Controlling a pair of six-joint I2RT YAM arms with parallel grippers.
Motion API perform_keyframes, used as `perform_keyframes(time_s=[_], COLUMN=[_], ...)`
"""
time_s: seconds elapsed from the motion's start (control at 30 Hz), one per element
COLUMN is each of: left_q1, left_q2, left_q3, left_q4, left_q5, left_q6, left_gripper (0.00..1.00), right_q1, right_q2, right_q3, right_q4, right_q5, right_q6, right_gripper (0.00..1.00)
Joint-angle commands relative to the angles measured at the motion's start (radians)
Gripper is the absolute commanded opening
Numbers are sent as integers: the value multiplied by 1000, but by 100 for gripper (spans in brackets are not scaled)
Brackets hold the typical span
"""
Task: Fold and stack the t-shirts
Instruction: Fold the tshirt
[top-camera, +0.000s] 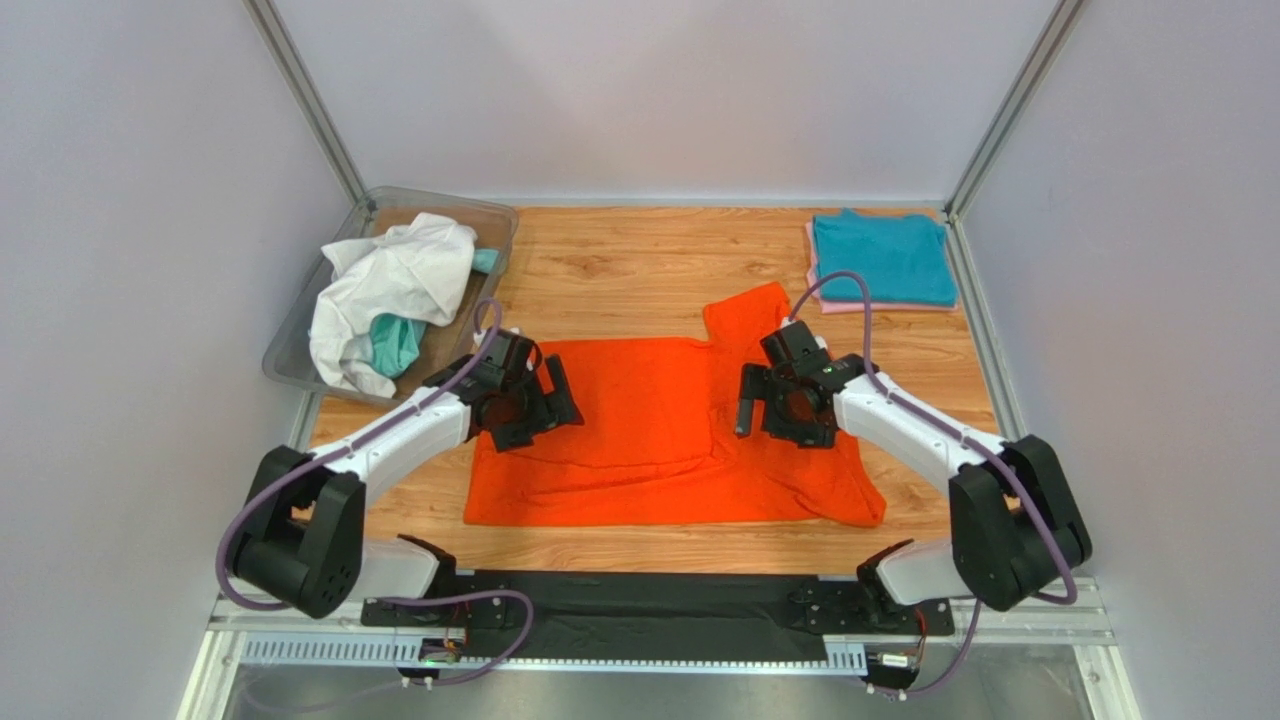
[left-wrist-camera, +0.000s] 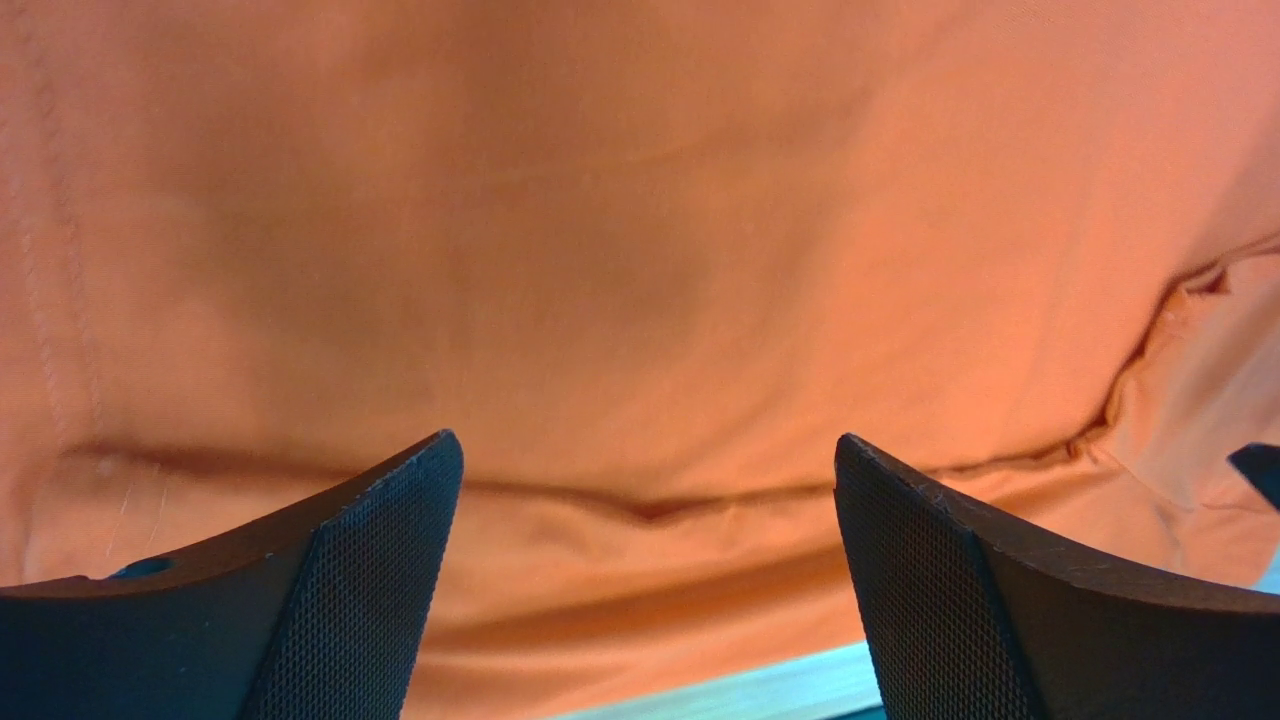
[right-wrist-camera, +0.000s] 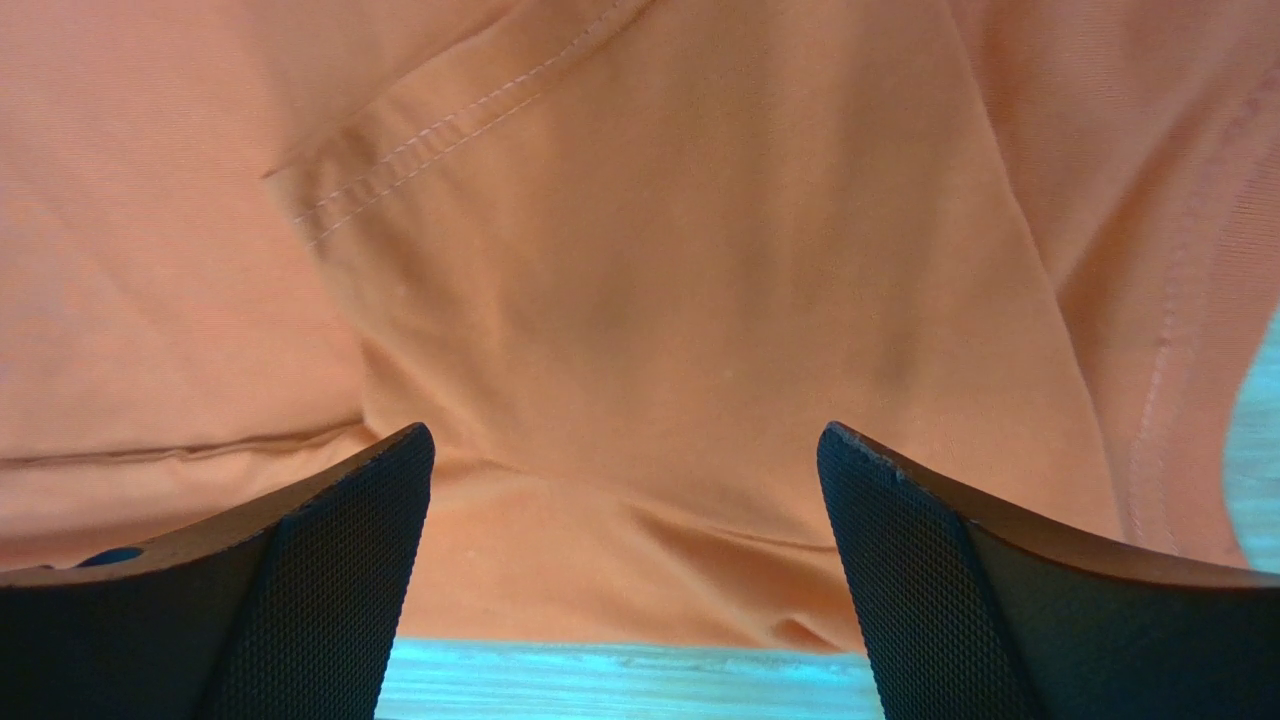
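Both jaws hang wide open over the orange t-shirt (top-camera: 646, 435); a shallow pinch might catch one layer, skewing the fold.

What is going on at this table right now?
Two robot arms are working on an orange t-shirt spread on the wooden table. The left gripper and right gripper hang over it, both open, holding nothing. A folded teal t-shirt lies on a pink one at far right; a white t-shirt sits crumpled in the clear bin.
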Motion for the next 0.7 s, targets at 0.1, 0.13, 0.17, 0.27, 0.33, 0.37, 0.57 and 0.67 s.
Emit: perform_keyframes(time_s=[0.1, 0.13, 0.17, 0.27, 0.33, 0.37, 0.57, 0.67], left_q1=[-2, -2, -2, -12, -21, -31, -58, -88], left_q2=[114, 118, 115, 76, 52, 29, -62, -131], left_q3=[-3, -25, -37, -95, -133, -141, -192, -212], left_q4=[124, 139, 149, 185, 213, 210, 127, 113], left_q5=[54, 74, 81, 85, 91, 91, 69, 68], left_q6=[6, 1, -8, -33, -56, -60, -100, -125], left_gripper=[99, 99, 99, 98, 98, 98, 98, 98], right_q1=[5, 5, 5, 5, 3, 5, 5, 5], right_q2=[17, 2, -7, -47, -87, -107, -308, -405], right_q3=[-77, -115, -134, -217, -252, -292, -373, -369], right_q4=[81, 84, 90, 89, 67, 49, -51, -111], right_q5=[20, 19, 17, 20, 22, 20, -27, -20], right_q6=[30, 46, 55, 104, 139, 168, 244, 267], right_gripper=[100, 100, 100, 100, 100, 100, 100, 100])
